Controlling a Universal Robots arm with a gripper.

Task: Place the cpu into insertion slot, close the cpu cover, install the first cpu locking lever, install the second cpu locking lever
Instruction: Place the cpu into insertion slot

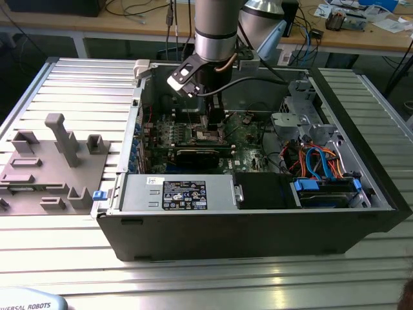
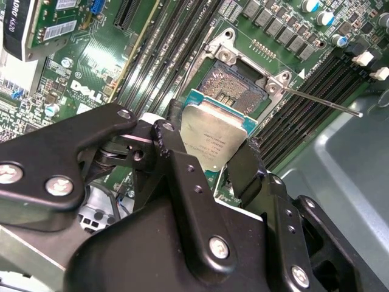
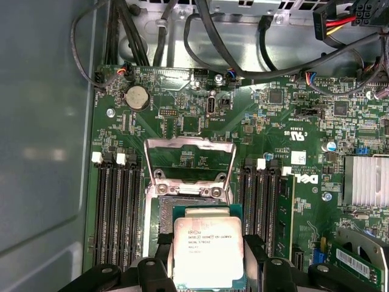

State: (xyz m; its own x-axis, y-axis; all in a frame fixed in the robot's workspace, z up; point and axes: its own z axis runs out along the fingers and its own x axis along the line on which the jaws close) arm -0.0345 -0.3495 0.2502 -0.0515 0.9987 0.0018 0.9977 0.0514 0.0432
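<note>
My gripper [image 3: 209, 264] pinches cpu [image 3: 208, 243] by opposite edges, over open insertion slot [image 2: 234, 88]. Likely light, stiff, fragile; hold edges only.

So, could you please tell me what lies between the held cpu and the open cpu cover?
The insertion slot, uncovered with its contact field exposed, lies between the cpu and the cpu cover; the first wrist view shows it.

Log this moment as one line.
gripper: shut on cpu | cpu: held over open socket | cover: raised open
</note>
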